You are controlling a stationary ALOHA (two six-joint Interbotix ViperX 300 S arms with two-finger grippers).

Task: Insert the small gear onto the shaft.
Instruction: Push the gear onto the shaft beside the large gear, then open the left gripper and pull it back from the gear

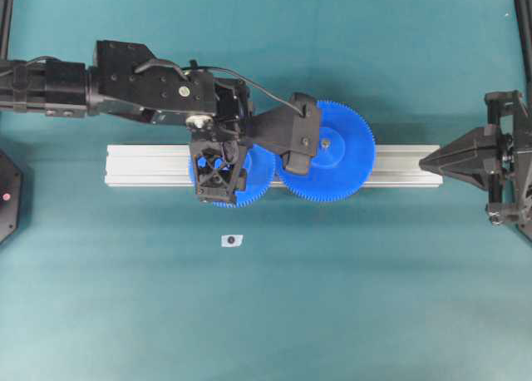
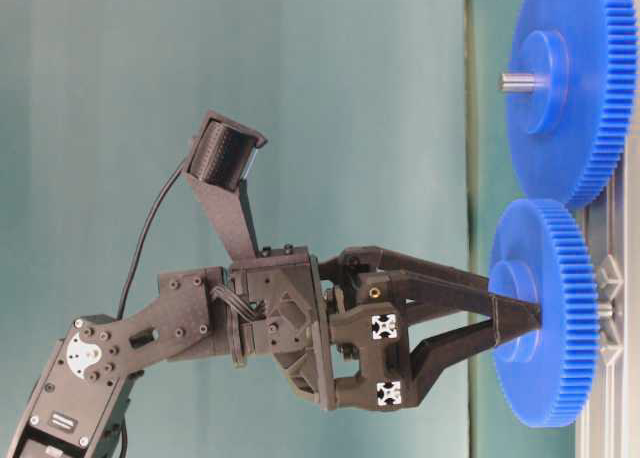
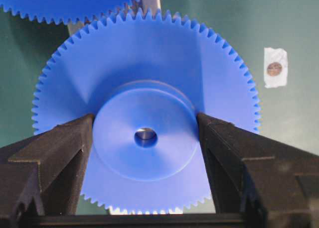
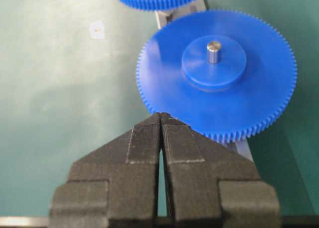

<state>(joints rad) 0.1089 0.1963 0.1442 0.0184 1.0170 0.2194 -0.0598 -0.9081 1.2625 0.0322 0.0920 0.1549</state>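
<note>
- Two blue gears sit above the grooved aluminium rail (image 1: 150, 165), their toothed edges meeting side by side: the small gear (image 1: 259, 175) on the left of the overhead view, the wider gear (image 1: 345, 160) on the right.
- The left pincer (image 3: 145, 131) stands wide, one finger on each side of the small gear's raised hub (image 3: 144, 138); the inner faces of the fingers (image 3: 75, 138) touch the hub's rim, so it grasps the small gear by the hub.
- In the hub's centre hole a grey metal end shows, the shaft (image 3: 145, 137), sitting just inside the bore.
- From table level, the small gear (image 2: 545, 323) stands a little off the rail, with the pincer's tips pressed on the hub.
- The wider gear has its own steel pin (image 4: 214, 51) standing out of its hub.
- The right pincer (image 4: 160, 119) is clenched, tips together with only a thin slit between them, grasping nothing; it hovers near the wider gear's rim, over the rail's right end.
- A small white tag with a dark dot (image 1: 232, 240) lies on the green surface (image 1: 374, 298), apart from the rail.
</note>
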